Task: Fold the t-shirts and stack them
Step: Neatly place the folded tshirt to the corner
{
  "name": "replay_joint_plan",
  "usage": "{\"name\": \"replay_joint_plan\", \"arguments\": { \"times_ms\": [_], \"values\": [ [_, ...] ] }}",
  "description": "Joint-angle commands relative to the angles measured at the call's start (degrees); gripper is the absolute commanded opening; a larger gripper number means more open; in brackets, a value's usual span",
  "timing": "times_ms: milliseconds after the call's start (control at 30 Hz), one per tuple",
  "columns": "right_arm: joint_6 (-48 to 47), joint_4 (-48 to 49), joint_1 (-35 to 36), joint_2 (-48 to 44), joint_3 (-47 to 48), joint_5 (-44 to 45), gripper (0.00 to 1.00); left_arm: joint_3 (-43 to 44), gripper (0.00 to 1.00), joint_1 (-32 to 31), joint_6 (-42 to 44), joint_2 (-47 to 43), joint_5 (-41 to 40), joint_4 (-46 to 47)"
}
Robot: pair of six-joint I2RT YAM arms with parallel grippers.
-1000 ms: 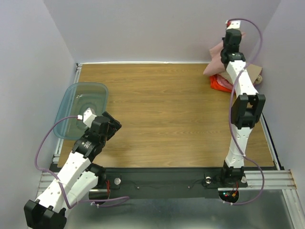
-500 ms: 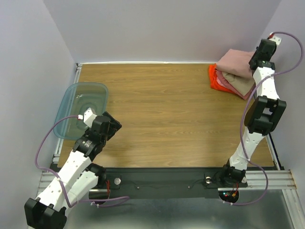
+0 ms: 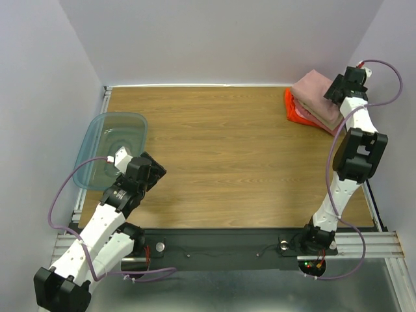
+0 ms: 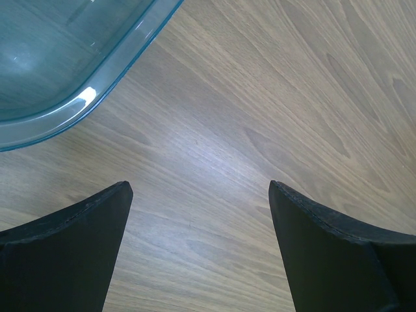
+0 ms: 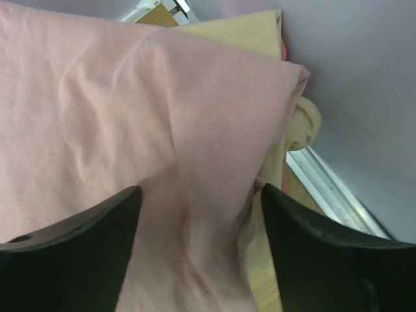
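Observation:
Folded t-shirts are stacked in the table's far right corner. A dusty-pink t-shirt (image 3: 314, 85) lies on top, and an orange t-shirt (image 3: 292, 109) shows at the stack's left edge. My right gripper (image 3: 333, 90) hovers at the right end of the stack. In the right wrist view the right gripper (image 5: 200, 192) is open, its jaws wide apart just over the pink t-shirt (image 5: 117, 123). A tan t-shirt (image 5: 250, 31) peeks out beneath it. My left gripper (image 4: 200, 188) is open over bare wood with nothing between its fingers, and it hangs at the near left (image 3: 155, 171).
A clear teal plastic bin (image 3: 121, 116) sits at the table's left edge, just beyond the left gripper, and its rim (image 4: 97, 88) shows in the left wrist view. Grey walls close in the far and right sides right behind the stack.
My right arm has carried the pink t-shirt from above the corner down onto the stack and moved to its right end. Its jaws have opened. The left arm has not moved.

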Motion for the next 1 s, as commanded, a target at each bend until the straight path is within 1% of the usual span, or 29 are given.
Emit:
{"name": "replay_joint_plan", "arguments": {
  "times_ms": [0, 33, 67, 133, 233, 267, 333, 367, 433, 533, 600, 633, 667, 733, 800, 867, 967],
  "values": [
    [0.34, 2.04, -0.12, -6.73, -0.2, 1.23, 0.85, 2.4, 0.98, 0.02, 0.56, 0.22, -1.55, 1.08],
    [0.43, 2.04, -0.12, -7.7, -0.46, 1.06, 0.89, 2.4, 0.98, 0.02, 0.56, 0.31, -1.55, 1.16],
    [0.43, 1.87, -0.12, -8.49, -0.47, 0.88, 0.99, 2.4, 0.98, 0.02, 0.56, 0.31, -1.55, 1.17],
    [0.69, 1.78, -0.12, -10.85, -0.64, 0.36, 1.0, 2.31, 0.98, 0.02, 0.82, 0.57, -1.28, 1.52],
    [0.61, 1.78, -0.12, -13.5, -1.08, -5.07, 1.0, 2.31, 0.98, 0.02, 0.91, 0.75, -1.02, 1.78],
    [0.52, 1.78, -0.12, -14.03, -1.0, -9.62, 1.0, 2.31, 0.98, 0.02, 1.0, 0.84, -0.84, 1.87],
    [-0.09, 1.87, -0.12, -13.86, -0.65, -14.73, 1.0, 2.13, 0.98, 0.02, 1.17, 1.01, -0.84, 2.04],
    [-0.27, 1.87, -0.12, -13.34, 0.75, -19.9, 1.0, 2.13, 0.98, 0.02, 1.17, 1.1, -0.84, 2.13],
    [-0.27, 1.78, -0.12, -10.02, 2.78, -23.88, 1.0, 2.04, 0.98, 0.02, 1.26, 1.36, -0.84, 2.22],
    [0.08, 1.69, -0.12, -5.09, 7.78, -23.38, 1.0, 1.96, 0.98, 0.02, 1.35, 1.54, -0.75, 2.4],
    [0.87, 1.52, -0.12, -1.05, 9.89, -18.91, 1.0, 1.96, 0.98, 0.02, 1.35, 1.72, -0.84, 2.48],
    [0.7, 1.51, -0.12, -0.16, 9.9, -17.07, 1.0, 1.96, 0.98, 0.02, 1.44, 1.89, -0.84, 2.57],
    [0.52, 1.51, -0.12, 0.72, 9.73, -13.22, 1.0, 1.78, 0.98, 0.02, 1.44, 1.98, -0.67, 2.66],
    [-1.05, 1.51, -0.12, 2.31, 7.8, -10.73, 1.0, 1.87, 0.98, 0.02, 1.44, 2.24, -0.58, 2.66],
    [-2.55, 1.43, -0.12, 3.1, 5.96, -11.41, 1.0, 1.61, 0.98, 0.02, 1.53, 2.51, -0.84, 2.83],
    [-5.8, 1.51, -0.03, 3.63, 2.71, -14.93, 1.0, 1.61, 0.99, 0.02, 1.44, 2.95, -0.67, 3.01],
    [-11.42, 1.6, 1.02, 3.89, -0.37, -16.16, 1.0, 1.78, 0.98, 0.11, 1.7, 3.65, -0.58, 3.19]
  ]
}}
